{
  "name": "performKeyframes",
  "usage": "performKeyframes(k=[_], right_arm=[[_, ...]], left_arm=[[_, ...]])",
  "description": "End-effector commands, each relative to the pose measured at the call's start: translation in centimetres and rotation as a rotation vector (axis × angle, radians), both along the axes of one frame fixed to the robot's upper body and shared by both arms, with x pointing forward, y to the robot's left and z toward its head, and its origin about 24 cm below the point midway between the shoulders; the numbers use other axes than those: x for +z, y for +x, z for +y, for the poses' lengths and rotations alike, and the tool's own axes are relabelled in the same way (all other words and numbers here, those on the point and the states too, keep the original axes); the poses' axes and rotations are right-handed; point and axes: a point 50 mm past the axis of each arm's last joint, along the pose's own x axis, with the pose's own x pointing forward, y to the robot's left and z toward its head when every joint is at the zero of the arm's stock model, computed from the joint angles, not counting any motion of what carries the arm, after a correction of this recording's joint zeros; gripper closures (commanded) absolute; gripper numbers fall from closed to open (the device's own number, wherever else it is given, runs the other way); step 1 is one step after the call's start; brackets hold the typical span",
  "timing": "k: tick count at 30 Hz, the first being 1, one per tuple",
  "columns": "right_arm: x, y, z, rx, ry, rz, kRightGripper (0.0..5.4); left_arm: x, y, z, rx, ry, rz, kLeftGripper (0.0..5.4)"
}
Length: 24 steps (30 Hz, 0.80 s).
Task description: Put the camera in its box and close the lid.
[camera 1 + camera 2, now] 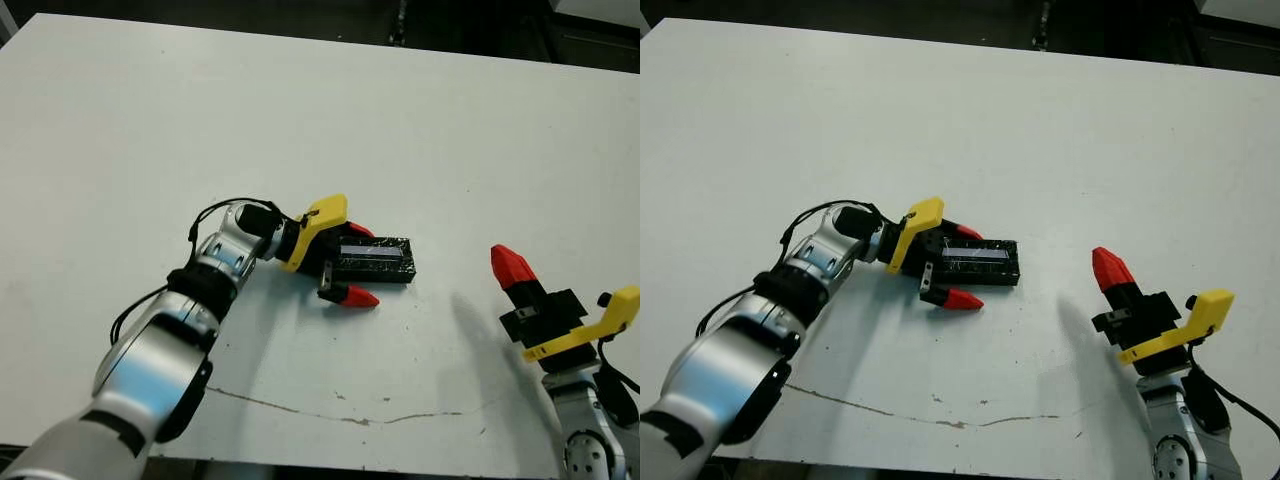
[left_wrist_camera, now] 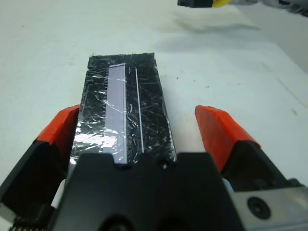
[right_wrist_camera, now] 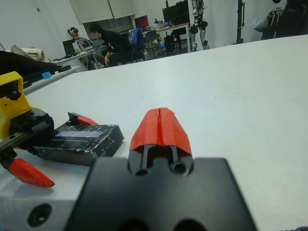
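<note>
While nothing else lies on the white table (image 1: 150,120):
Lid: glossy plastic-wrapped black rectangular cover (image 2: 124,108) lies flat mid-table, apparently on its box; camera unseen, probably inside.
Left gripper (image 2: 139,126): spread around lid.
Right gripper (image 3: 160,129): pressed together, well apart.
Left: release.

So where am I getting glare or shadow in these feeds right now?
Left wrist view: white glare patches on the lid's plastic wrap, between the open left gripper's red fingers. Head views: the right gripper casts a soft shadow on the table towards the lid. Right wrist view: the background room is bright, the people there small.
</note>
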Motion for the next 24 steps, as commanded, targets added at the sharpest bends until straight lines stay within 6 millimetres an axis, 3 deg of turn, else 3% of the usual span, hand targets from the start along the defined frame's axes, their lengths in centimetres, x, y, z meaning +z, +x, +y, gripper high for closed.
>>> performKeyframes(k=[1,8,12,19,24], right_arm=[[-0.2,-0.3,-0.5,-0.010,-0.010,0.018,5.40],[-0.1,-0.2,-0.3,-0.007,-0.013,0.015,5.40],[0.1,-0.2,-0.2,-0.008,-0.021,0.011,5.40],[0.1,-0.1,-0.2,-0.001,-0.021,0.011,5.40],[0.2,-0.2,-0.2,-0.003,-0.032,0.010,5.40]], left_arm=[[-0.9,-1.0,2.5,0.024,-0.007,0.004,0.02],[0.0,-1.7,9.1,0.209,0.014,0.009,0.02],[0.8,-2.4,11.7,0.303,0.038,-0.015,0.02],[2.2,-2.9,15.2,0.437,0.069,-0.095,0.02],[3.0,-2.9,16.7,0.515,0.056,-0.112,0.02]])
